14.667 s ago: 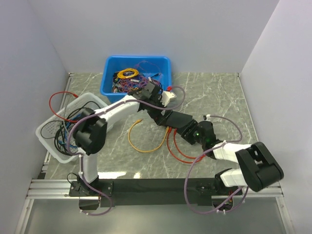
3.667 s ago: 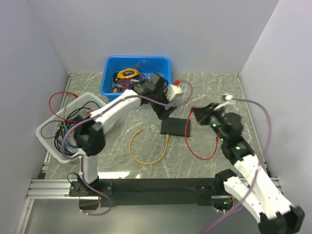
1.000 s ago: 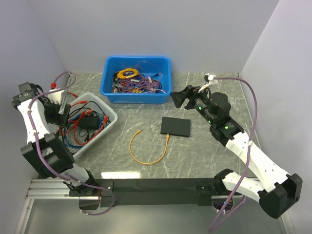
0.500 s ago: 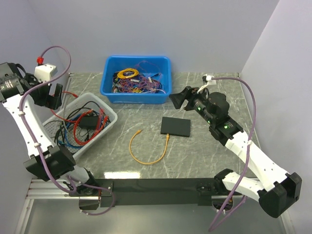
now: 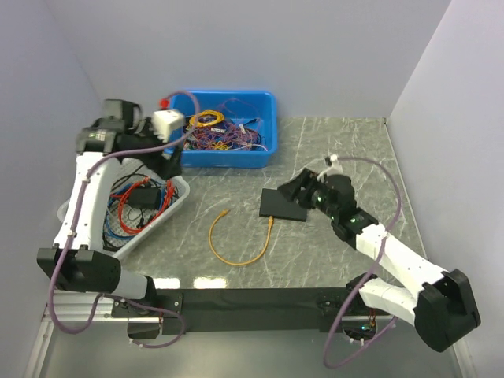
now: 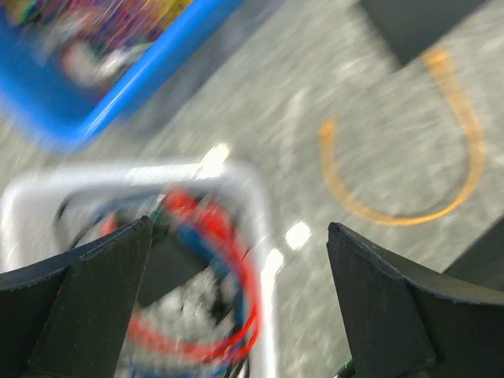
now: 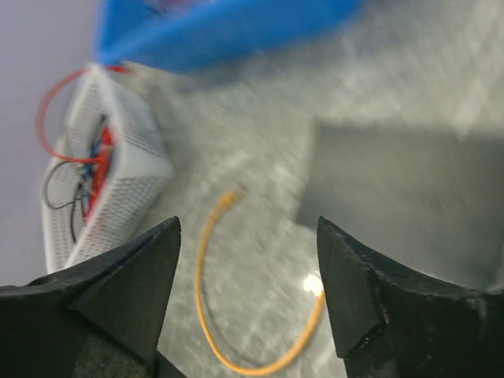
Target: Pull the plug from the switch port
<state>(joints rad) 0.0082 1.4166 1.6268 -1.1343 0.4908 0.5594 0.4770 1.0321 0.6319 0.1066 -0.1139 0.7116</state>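
Over at the switch's right edge: right end effector (image 7: 248, 224) spread wide, gripping nothing.
Just under it, mid-worktop, sits the switch (image 5: 279, 206), lying flat. It's a thin stiff box and probably light, so I'd guess it skates on that slick marble-look top if you tug. Better to pin it from above or pinch a long edge, then pull by the plug body, not the floppy cord. The orange cable (image 5: 238, 264) ends in the near edge; it looks plugged in, but I can't see the ports. Left end effector (image 6: 240, 228) is released too, over the white basket (image 5: 161, 219) near the blue bin (image 5: 228, 156).
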